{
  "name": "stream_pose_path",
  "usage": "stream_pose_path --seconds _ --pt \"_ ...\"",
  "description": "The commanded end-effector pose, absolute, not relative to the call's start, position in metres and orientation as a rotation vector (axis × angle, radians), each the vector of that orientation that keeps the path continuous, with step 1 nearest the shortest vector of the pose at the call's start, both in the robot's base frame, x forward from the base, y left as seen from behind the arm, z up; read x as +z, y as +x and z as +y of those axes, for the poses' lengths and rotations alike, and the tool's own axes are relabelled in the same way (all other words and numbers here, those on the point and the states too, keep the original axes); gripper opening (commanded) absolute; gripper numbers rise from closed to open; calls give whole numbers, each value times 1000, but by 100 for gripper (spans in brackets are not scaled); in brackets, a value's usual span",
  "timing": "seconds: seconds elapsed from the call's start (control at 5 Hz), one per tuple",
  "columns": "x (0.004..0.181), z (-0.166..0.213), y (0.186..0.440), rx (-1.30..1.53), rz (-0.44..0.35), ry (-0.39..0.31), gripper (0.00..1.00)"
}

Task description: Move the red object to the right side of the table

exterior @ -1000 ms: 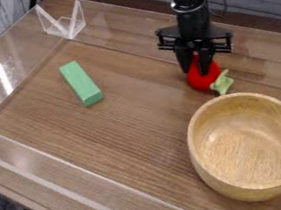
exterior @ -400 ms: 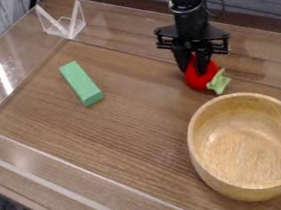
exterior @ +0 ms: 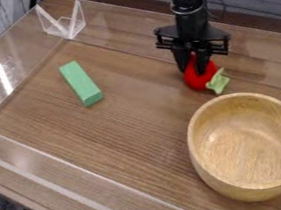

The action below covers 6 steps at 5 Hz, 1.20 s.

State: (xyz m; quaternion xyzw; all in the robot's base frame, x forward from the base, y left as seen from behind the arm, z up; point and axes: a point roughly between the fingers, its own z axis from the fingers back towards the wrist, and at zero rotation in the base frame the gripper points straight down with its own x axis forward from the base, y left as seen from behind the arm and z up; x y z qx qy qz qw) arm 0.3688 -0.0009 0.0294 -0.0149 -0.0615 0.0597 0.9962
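The red object (exterior: 201,78) rests on the table (exterior: 132,119) toward the right, its pale green leafy piece (exterior: 221,84) pointing right. My gripper (exterior: 201,66) comes straight down onto it, the black fingers shut on the red object's top. The lower part of the red toy shows below the fingertips, touching the wood.
A round wooden bowl (exterior: 252,144) sits at the front right, close to the red toy. A green rectangular block (exterior: 80,83) lies left of centre. Low clear acrylic walls (exterior: 62,21) border the tabletop.
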Motion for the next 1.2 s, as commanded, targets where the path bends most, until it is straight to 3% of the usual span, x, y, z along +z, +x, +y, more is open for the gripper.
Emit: stream_pose_path --seconds 0.0,0.6,0.8,1.0 --pt "29 -5 368 131 -136 -16 0" --pt "37 -9 368 70 -137 -20 0" --pt "33 -4 363 83 -124 -7 100" --pt "29 -4 358 61 -112 5 100"
